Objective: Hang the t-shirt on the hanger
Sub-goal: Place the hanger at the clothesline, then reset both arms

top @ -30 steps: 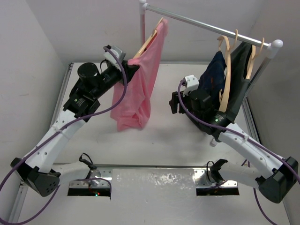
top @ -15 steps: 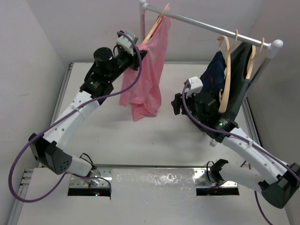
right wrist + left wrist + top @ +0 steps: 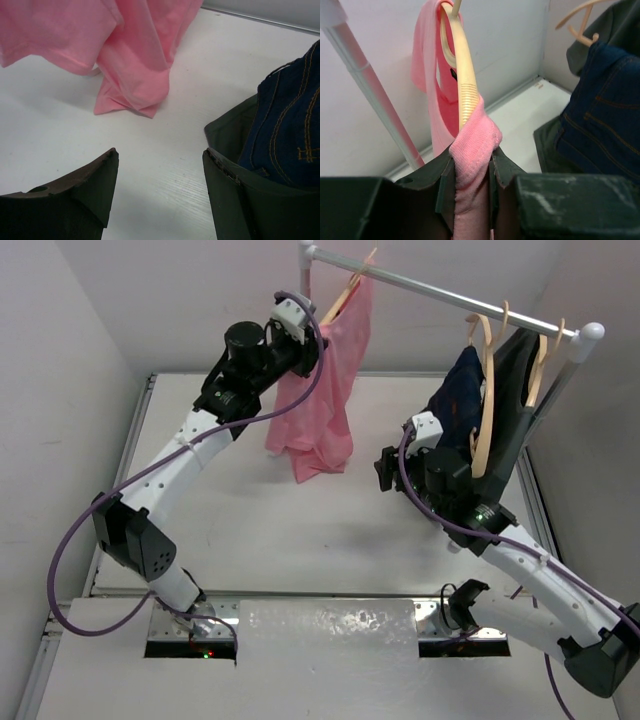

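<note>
White table (image 3: 250, 525), t-shirt (image 3: 325, 410) in left hand (image 3: 471, 162)

We see a white table (image 3: 300, 530) closed in by plain white walls (image 3: 70, 390) on the left, far and right, evenly lit with only soft shadows. Above its far right part a metal rail (image 3: 430, 289) slants from a pink post (image 3: 304, 295) to a white knob (image 3: 591, 335) at the right.

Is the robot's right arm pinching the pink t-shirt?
No, the right jaws stand open and empty over the white table, with the pink t-shirt hanging apart beyond them.
</note>
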{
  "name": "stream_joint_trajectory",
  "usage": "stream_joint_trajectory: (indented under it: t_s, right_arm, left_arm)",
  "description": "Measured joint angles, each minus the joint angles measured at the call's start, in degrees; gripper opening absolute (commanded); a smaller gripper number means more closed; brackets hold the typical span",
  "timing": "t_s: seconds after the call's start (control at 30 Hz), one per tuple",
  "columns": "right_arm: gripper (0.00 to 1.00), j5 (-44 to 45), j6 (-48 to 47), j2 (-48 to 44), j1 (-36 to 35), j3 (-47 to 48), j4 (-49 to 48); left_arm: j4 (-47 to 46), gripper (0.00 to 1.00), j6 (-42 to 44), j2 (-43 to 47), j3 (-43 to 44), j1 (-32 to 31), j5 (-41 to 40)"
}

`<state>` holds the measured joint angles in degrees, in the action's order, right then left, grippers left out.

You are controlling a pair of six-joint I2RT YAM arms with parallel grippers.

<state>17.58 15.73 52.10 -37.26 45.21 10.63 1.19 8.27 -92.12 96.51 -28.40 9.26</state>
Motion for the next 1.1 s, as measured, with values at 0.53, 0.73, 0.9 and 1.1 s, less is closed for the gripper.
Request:
stream_joint_trajectory:
  t_s: [0.53,0.73,0.9,1.1]
  right_arm:
    - [0.69,0.1,-0.2,0.4,0.0,-0.4,-0.1]
    - [0.70,-0.2,-0.1,0.5,0.0,-0.4,0.0]
    - [0.71,-1.0,0.0,0.6,0.0,-0.4,0.0]
    - [0.71,-1.3,1.0,1.4,0.0,-0.3,0.2]
  left_arm:
    - [3.9,0.44,4.2,-0.4,1.0,-2.5,-1.1]
    - [3.8,0.31,5.9,-0.8,3.3,-3.7,-2.3]
    - [3.0,0.29,6.3,-2.8,6.6,-3.8,-2.7]
    - [3.0,0.48,6.5,-3.9,7.0,-3.8,-3.2]
